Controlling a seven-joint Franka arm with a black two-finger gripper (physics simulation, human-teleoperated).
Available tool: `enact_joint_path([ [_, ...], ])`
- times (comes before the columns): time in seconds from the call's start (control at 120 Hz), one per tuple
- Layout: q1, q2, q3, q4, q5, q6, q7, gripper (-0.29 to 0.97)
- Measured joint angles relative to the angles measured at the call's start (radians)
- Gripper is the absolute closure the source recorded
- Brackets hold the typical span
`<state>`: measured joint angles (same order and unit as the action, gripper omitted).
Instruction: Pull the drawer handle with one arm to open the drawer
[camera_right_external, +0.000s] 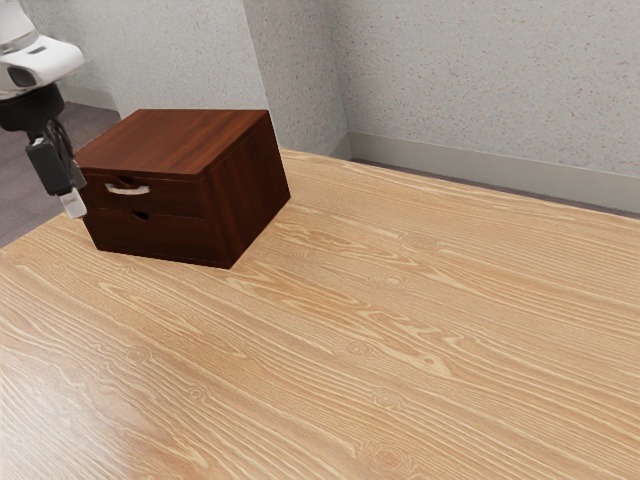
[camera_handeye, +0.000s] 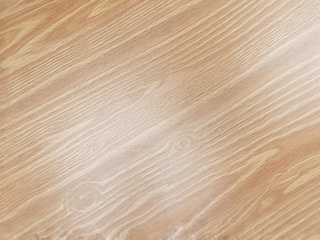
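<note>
Hovering beside the drawer handle (camera_right_external: 127, 189) is the claw (camera_right_external: 72, 203); spread or pinched, I cannot tell.

No legible text, label, brand or number anywhere on the drawer cabinet (camera_right_external: 190, 150), table (camera_right_external: 400, 330) or walls (camera_right_external: 480, 70).

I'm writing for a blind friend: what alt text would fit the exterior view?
A dark wooden drawer cabinet sits on a light wood-grain table, a pale handle on its upper drawer front. The robot's black end effector hangs at the exterior view's left, close beside that handle.
</note>
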<state>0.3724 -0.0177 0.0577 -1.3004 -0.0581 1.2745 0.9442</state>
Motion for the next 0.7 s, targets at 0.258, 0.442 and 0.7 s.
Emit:
enact_joint_path([
  [0.258, 0.222, 0.052, -0.005, -0.039, 0.160, 0.101, 0.271, 0.00],
  [0.442, 0.164, 0.098, -0.007, -0.038, 0.075, 0.229, 0.515, 0.00],
  [0.7, 0.164, 0.103, -0.030, -0.038, 0.030, 0.338, 0.774, 0.00],
])
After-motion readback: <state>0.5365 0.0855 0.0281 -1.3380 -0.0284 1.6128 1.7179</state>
